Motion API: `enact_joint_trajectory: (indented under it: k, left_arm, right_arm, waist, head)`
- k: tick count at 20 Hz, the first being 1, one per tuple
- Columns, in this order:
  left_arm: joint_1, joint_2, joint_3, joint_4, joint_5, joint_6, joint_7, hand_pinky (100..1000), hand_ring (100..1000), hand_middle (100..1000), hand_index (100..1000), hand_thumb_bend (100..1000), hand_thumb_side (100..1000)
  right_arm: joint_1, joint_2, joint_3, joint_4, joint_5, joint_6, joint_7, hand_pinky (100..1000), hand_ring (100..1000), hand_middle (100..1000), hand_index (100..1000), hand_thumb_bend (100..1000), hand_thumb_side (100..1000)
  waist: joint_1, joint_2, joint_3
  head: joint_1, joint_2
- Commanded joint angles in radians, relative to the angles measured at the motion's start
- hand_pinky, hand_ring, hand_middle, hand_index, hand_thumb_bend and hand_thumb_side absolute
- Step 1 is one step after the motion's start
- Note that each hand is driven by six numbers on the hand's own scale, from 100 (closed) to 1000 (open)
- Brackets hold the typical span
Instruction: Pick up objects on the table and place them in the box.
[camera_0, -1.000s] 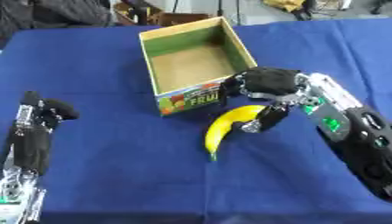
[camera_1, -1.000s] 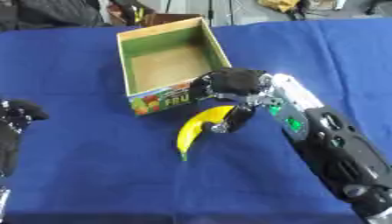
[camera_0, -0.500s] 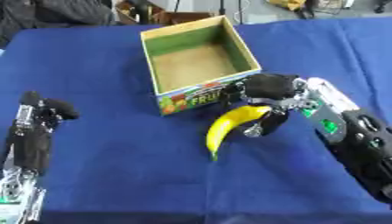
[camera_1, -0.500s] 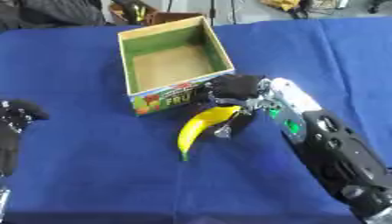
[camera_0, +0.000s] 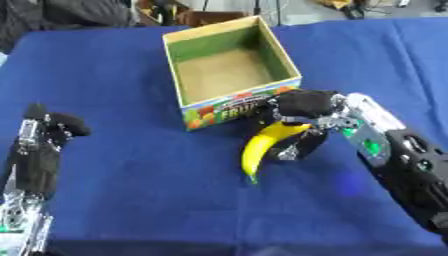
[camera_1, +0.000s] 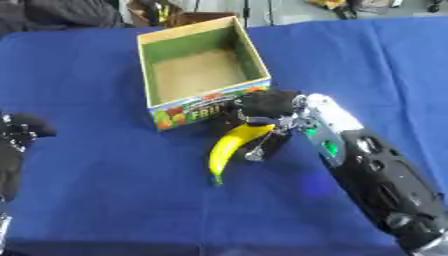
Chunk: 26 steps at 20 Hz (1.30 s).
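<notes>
Left eye view: right hand (camera_0: 302, 107) open around banana (camera_0: 262, 146); box (camera_0: 229, 102) just behind.

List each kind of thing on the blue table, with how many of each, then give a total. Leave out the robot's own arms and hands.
Banana: 1, yellow, with the right hand open around its upper end.
Box: 1, open, green inside, nothing in it.
Total: 2

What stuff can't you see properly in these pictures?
- The banana's upper end, both views: covered by the right hand.
- The box's front print, both views: blurred, and partly behind that hand.
- The left hand: the right eye view cuts it off at the left edge.
</notes>
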Motion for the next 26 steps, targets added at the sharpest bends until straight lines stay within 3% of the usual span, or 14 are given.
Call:
enact_joint_trajectory:
  k: [1, 10, 19, 26]
  left_arm:
    - [-0.013, 0.005, -0.001, -0.019, 0.007, -0.001, -0.002, 640, 543, 511, 541, 203, 944]
    - [-0.014, 0.003, -0.001, -0.019, 0.008, -0.001, -0.002, 639, 542, 510, 541, 204, 943]
    - [-0.013, 0.003, -0.001, -0.019, 0.008, -0.001, -0.001, 638, 540, 509, 540, 205, 942]
    - [-0.011, 0.003, -0.001, -0.018, 0.008, -0.002, -0.001, 638, 540, 509, 540, 206, 941]
  right_arm:
    - [-0.013, -0.002, -0.004, 0.004, 0.016, -0.01, 0.011, 568, 794, 761, 723, 279, 280]
    - [-0.01, 0.006, -0.004, 0.024, 0.04, -0.017, 0.006, 537, 756, 728, 708, 266, 273]
    - [-0.009, 0.004, -0.006, 0.02, 0.044, -0.013, -0.019, 369, 598, 566, 546, 223, 244]
    - [-0.014, -0.013, -0.01, -0.02, 0.023, -0.003, -0.052, 362, 593, 560, 537, 222, 237]
  waist:
    - [0.002, -0.01, 0.003]
    - [0.005, -0.007, 0.006]
    - [0.003, -0.01, 0.002]
    - [0.001, -0.016, -0.003]
  head:
    - [0.002, 0.005]
    - [0.001, 0.005]
    - [0.003, 0.005]
    - [0.005, 0.005]
